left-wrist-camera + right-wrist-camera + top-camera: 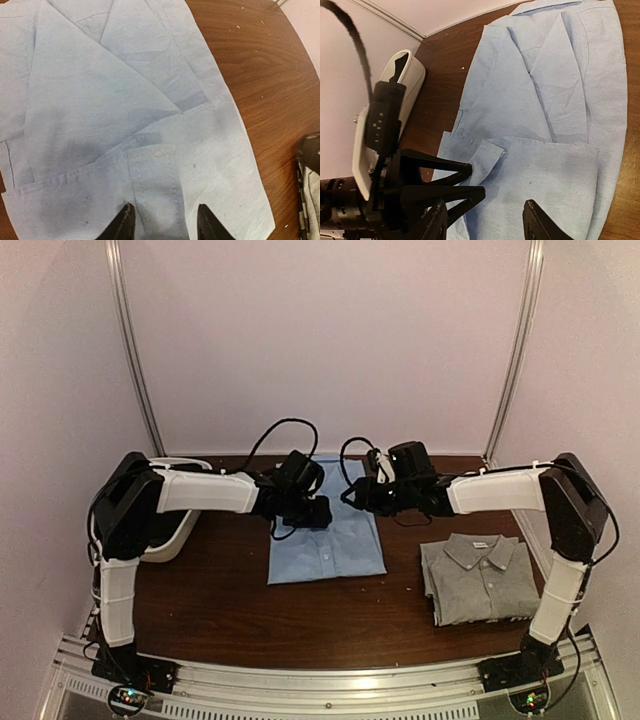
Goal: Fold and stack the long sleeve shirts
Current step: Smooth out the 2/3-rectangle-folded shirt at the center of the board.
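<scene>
The light blue shirt (330, 540) lies flat at the table's middle with its sleeves folded in across the body; it fills the left wrist view (125, 100) and the right wrist view (545, 100). The grey shirt (485, 580) lies folded at the right, collar up. My left gripper (305, 510) is open, low over the blue shirt's far left part, its jaws either side of a sleeve cuff (155, 185). My right gripper (365, 495) is open over the shirt's far right part. The right wrist view shows the left gripper (475, 181) by the cuff (487, 155).
A white basket (170, 535) stands at the table's left edge, behind the left arm; it also shows in the right wrist view (395, 100). Bare brown table (220, 610) lies in front of both shirts. Pale walls close in the back and sides.
</scene>
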Controlling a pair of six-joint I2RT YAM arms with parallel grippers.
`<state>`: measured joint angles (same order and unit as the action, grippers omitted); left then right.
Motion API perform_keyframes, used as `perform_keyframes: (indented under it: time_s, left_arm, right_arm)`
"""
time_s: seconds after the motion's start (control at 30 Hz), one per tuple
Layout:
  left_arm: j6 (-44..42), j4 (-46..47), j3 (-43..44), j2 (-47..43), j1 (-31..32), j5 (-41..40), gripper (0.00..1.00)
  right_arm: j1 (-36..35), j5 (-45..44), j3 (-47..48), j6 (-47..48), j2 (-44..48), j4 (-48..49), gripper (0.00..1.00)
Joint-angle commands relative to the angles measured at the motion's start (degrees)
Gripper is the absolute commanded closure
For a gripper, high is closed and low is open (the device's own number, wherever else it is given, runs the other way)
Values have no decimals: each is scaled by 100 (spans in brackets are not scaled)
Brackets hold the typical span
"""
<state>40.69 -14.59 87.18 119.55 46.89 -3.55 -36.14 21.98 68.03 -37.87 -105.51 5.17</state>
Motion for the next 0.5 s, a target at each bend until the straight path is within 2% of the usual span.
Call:
perform_keyframes:
  time_s: [0.0,0.23,0.47]
  left_arm:
    - [-121,125,265,97,-234,185,52]
    - [-147,106,-84,-563,-498,9,35]
    - [108,277,-1079,-1165,-933,235,36]
  right_arm:
    - [-34,-97,-246,5,271,67,46]
    - [-317,126,-39,188,149,-26,45]
    - [-517,440,544,254,-563,-101,45]
